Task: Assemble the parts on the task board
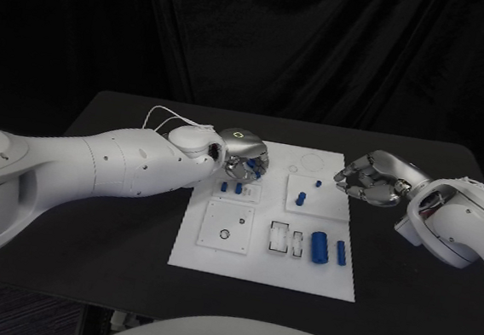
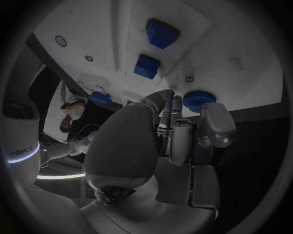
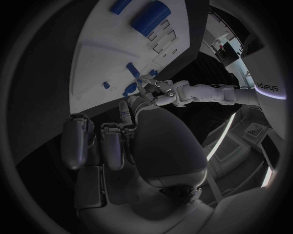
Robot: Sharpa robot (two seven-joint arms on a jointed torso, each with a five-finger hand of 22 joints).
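two hands over the far end of the task board

the black table (image 1: pixel 109 224) carries the white task board (image 1: pixel 255 260), a long plate lying in its middle and running from the near side toward the far edge.

the left arm (image 1: pixel 93 165) reaches in across the table's left side, and the left hand (image 1: pixel 241 157) hangs over the board's far left corner, fingers pointing down at the plate. in the left wrist view the left hand (image 2: pixel 177 134) has its fingers curled in close together, tips just above the board near a round blue part (image 2: pixel 199 99); whether the tips pinch anything cannot be told.

the right arm (image 1: pixel 475 226) comes in over the table's right side. the right hand (image 1: pixel 371 181) sits just off the board's far right edge, fingers curled in toward the palm, with nothing seen in them.

on the board, a large blue cylinder (image 1: pixel 319 246) lies near the near right corner, with a slimmer blue bar (image 1: pixel 341 252) just beside it toward the right edge. a short blue peg (image 1: pixel 301 198) stands on a white plate toward the far right, with a tiny blue piece (image 1: pixel 317 183) beyond it. two small blue pieces (image 1: pixel 230 188) lie close together near the far left, just beneath the left hand.
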